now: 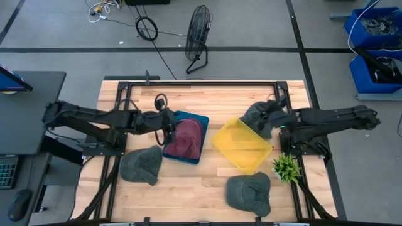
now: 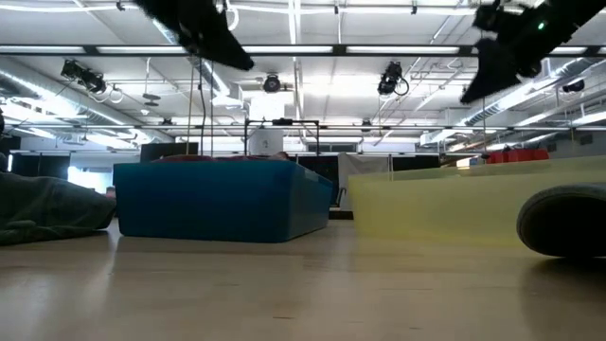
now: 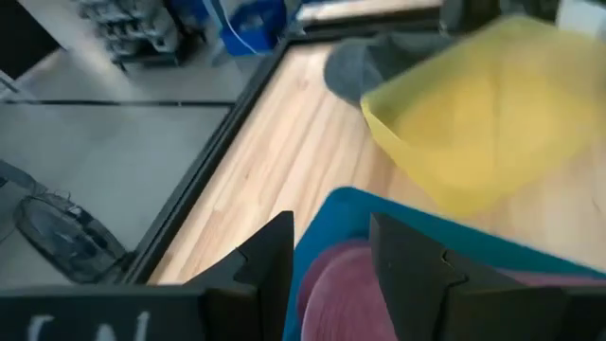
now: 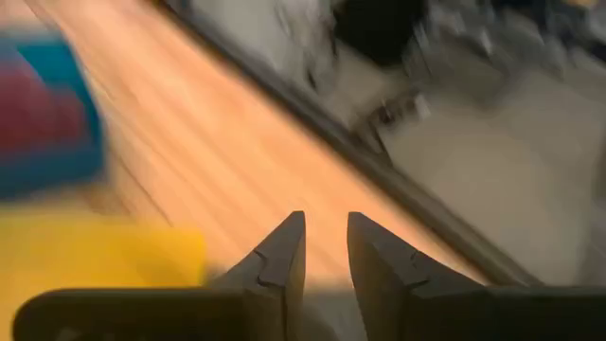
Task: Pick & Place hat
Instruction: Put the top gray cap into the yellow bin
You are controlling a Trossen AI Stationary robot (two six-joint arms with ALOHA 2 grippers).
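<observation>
A maroon hat (image 1: 186, 138) lies inside a blue bin (image 1: 200, 119), with an empty yellow bin (image 1: 242, 145) to its right. Three grey hats rest on the wood: one near the left (image 1: 141, 164), one at the near edge (image 1: 249, 192), and one far right (image 1: 256, 113). My left gripper (image 1: 168, 125) (image 3: 331, 256) hangs open above the blue bin's left rim and the maroon hat (image 3: 346, 289). My right gripper (image 1: 271, 120) (image 4: 327, 237) hovers at the far-right grey hat's right edge, its fingers narrowly apart with nothing between them. In the low view both arms are raised above the bins.
A small green plant (image 1: 287, 167) stands near the right arm's base, beside the yellow bin's right corner. The table's black frame (image 1: 188, 81) runs along the far edge. Bare wood lies between the two near grey hats and along the far side.
</observation>
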